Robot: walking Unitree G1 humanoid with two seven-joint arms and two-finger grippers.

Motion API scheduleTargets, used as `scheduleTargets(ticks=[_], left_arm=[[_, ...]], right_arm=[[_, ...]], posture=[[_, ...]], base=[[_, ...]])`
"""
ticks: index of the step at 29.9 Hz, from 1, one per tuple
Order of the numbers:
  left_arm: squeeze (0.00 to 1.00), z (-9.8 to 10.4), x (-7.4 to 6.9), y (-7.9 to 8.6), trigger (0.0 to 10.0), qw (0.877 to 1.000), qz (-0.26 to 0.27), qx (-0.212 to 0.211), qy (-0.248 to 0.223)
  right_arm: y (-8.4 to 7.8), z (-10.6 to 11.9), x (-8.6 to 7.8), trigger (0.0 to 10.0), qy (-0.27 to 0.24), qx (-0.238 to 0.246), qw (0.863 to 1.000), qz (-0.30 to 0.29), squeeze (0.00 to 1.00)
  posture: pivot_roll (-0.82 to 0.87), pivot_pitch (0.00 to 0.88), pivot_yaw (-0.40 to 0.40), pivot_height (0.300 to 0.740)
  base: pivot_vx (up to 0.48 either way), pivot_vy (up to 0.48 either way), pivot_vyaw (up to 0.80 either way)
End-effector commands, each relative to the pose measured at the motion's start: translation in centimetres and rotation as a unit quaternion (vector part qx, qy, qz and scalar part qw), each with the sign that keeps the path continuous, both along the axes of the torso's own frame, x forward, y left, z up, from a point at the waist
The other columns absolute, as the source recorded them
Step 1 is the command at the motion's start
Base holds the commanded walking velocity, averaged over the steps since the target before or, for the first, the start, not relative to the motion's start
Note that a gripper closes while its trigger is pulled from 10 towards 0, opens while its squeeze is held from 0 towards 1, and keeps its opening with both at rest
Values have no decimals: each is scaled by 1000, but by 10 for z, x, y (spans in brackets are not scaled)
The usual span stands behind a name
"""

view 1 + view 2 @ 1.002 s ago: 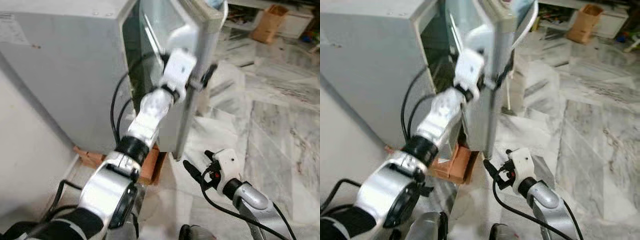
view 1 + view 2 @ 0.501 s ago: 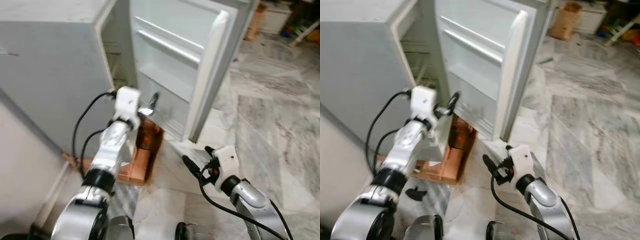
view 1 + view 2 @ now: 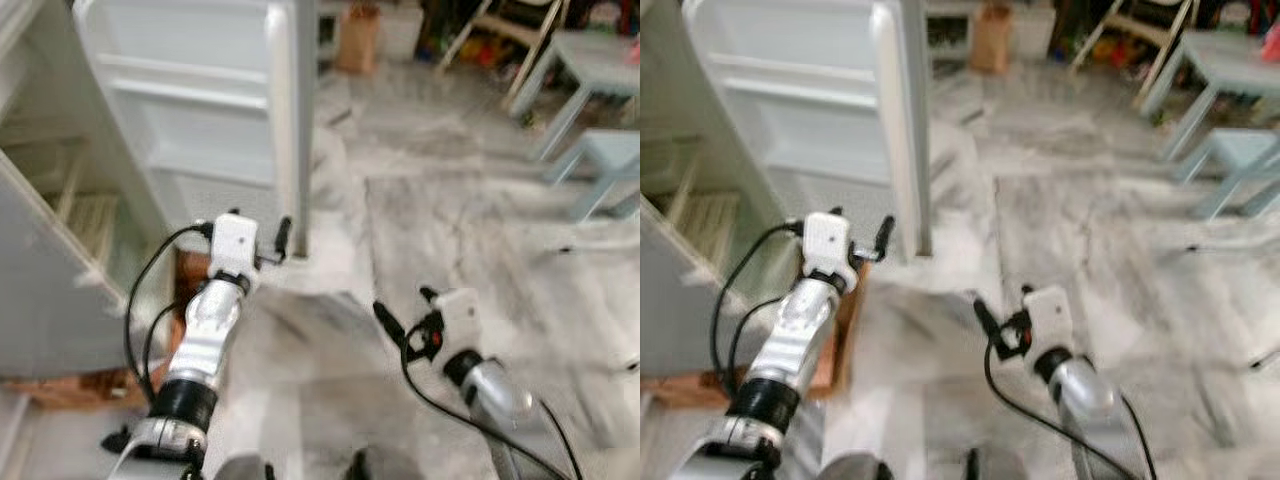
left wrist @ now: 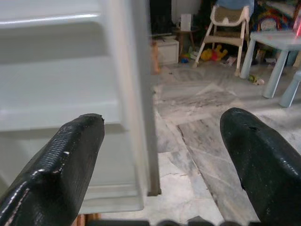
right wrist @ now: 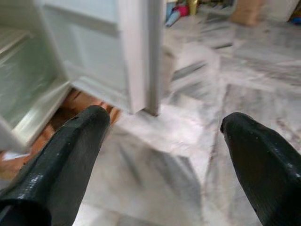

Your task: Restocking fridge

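The left gripper (image 4: 160, 141) had its two black fingers (image 4: 56, 165) spread wide, with nothing between them. It was raised near the lower edge of the open fridge door (image 3: 200, 100), a little apart from it. In the left wrist view the door's outer edge ran down between the two fingers, but the fingers did not touch it.

The right gripper (image 5: 164, 155) also had its fingers (image 5: 61, 155) wide apart and empty. It was held lower, over the marble floor (image 3: 450, 230), well apart from the door.

The fridge (image 3: 50, 270) stood on the robot's left with the door swung fully open. The inner door shelves (image 3: 180, 90) looked white and bare, though blur made small things hard to tell. Inside the cabinet pale shelves (image 3: 85, 220) showed, cut off by the frame edge, so the contents could not be judged. Under the fridge a reddish-brown base (image 3: 100, 380) showed partly, hidden behind the left arm.

The head views were blurred, mostly over the floor between the arms. To the right the floor lay open up to a light blue worktop (image 3: 590, 60) and a stool (image 3: 600, 165), both cut off at the frame. At the back stood a brown bag (image 3: 358, 35) and a folding chair (image 4: 228, 28) with toys around it, too small to name.
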State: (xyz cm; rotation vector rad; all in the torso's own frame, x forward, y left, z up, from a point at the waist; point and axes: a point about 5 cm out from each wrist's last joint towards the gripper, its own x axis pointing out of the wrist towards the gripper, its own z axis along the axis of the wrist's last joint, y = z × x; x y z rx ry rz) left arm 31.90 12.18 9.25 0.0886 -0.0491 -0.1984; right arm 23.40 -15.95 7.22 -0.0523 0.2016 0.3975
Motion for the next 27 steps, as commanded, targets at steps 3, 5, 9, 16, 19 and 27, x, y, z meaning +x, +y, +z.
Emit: scheduleTargets(ticks=[3, 5, 9, 16, 19, 27], left_arm=[[0, -2, 0, 2, 10000, 1000, 9, 11, 8], [0, -1, 1, 5, 10000, 1000, 15, 19, 6], [0, -1, 2, 6, 10000, 999, 23, 22, 8], [0, -2, 2, 3, 10000, 999, 21, 26, 9], [0, -2, 2, 2, 10000, 999, 17, 27, 9], [0, -3, 3, -9, 10000, 999, -16, 36, 14]], right_arm=[[-5, 1, 1, 10000, -5, -10, 1000, -11, 0], [-5, 1, 2, 10000, -7, -11, 1000, -12, 0], [-1, 1, 1, 10000, -13, -20, 1000, 5, 0], [-1, 0, 2, 10000, -16, -21, 1000, -3, 0], [-1, 0, 3, 10000, -16, -19, 1000, -5, 0], [-2, 0, 3, 10000, -17, -16, 1000, -12, 0]], posture=[[56, 53, 9, 740], [57, 52, 8, 740], [59, 50, 6, 740], [58, 51, 5, 740], [58, 51, 6, 740], [54, 50, 6, 740]], base=[[480, 0, 0], [480, 0, 0], [480, 0, 295], [480, 0, 737], [480, 0, 458], [480, 0, 0]])
